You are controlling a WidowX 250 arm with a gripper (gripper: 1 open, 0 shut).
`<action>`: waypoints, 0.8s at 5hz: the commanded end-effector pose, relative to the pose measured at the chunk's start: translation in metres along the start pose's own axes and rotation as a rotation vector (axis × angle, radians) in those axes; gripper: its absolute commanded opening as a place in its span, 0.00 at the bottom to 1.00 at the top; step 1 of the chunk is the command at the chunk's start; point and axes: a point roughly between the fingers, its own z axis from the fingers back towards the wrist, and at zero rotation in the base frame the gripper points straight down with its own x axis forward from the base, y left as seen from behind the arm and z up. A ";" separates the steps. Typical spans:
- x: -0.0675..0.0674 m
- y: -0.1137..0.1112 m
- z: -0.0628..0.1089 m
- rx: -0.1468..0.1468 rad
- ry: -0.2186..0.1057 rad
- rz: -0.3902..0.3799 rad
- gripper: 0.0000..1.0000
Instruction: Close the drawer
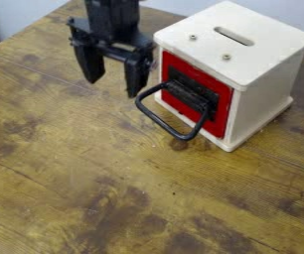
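In the camera view, your gripper [113,76] hangs with its fingers spread wide, holding nothing, beside the cream-white box [242,60] on the handle side. The red drawer [196,98] sits in the front of that box, its black loop handle [168,126] projecting outward above the wooden table [81,184].

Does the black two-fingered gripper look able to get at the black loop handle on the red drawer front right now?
Probably yes: the black two-fingered gripper hangs open beside the black loop handle, and nothing visible stands between them.
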 end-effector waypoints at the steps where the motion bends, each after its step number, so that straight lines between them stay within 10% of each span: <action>1: -0.004 -0.003 0.016 -0.002 -0.062 -0.012 1.00; 4: -0.004 -0.002 -0.012 -0.005 -0.063 -0.026 1.00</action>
